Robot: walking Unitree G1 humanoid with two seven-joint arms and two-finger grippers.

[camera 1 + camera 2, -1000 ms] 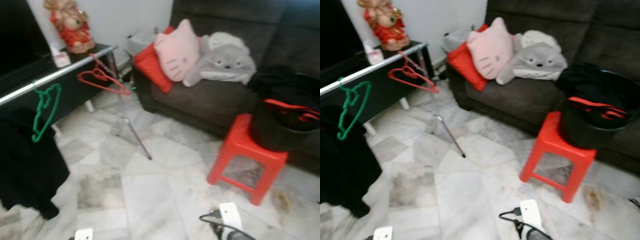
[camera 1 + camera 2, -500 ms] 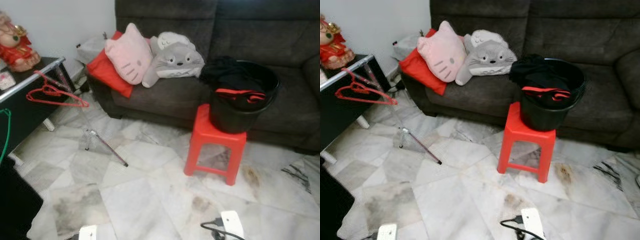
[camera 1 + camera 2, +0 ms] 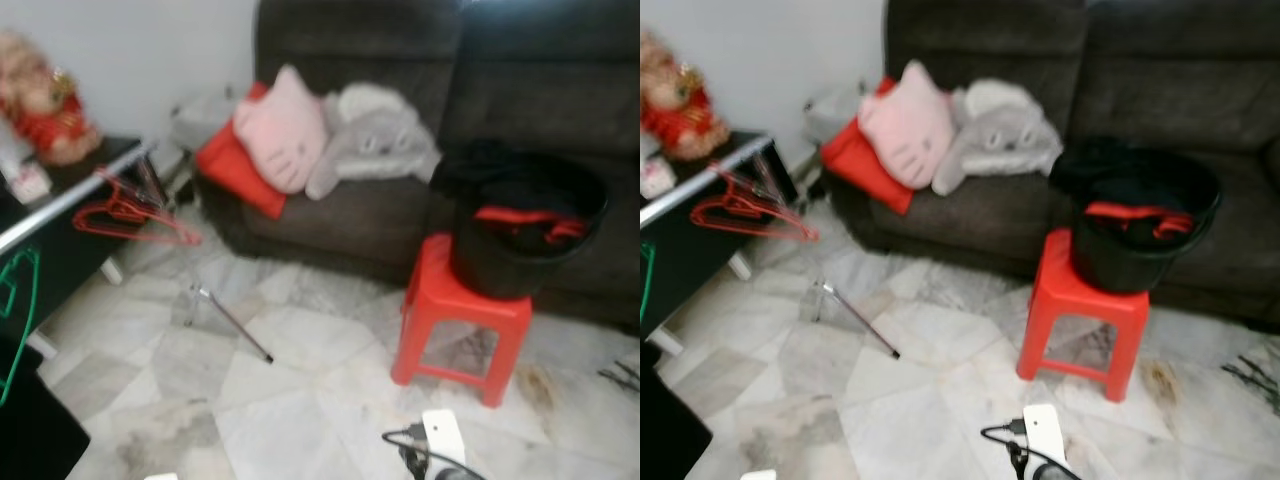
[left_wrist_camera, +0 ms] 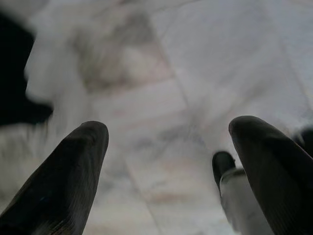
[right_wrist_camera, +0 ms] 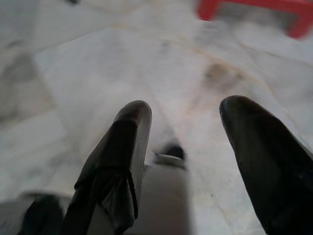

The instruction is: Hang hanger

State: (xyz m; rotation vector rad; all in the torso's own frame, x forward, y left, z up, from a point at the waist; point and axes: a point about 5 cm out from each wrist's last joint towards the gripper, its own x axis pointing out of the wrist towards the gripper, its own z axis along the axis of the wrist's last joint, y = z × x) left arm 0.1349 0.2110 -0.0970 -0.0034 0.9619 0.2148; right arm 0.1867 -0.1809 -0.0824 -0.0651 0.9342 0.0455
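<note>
Clothes lie ahead-right of us, in the black bucket (image 3: 525, 245) on the red stool (image 3: 460, 315); our right gripper (image 5: 188, 161), spread wide and empty, is nearer.

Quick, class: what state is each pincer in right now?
Left pincer: open, holding nothing, over the floor.
Right pincer: open, holding nothing, over the floor.

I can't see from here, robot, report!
Both hands open, empty, over the floor. Red wire hangers on rail, left. Red plastic stool ahead.
</note>
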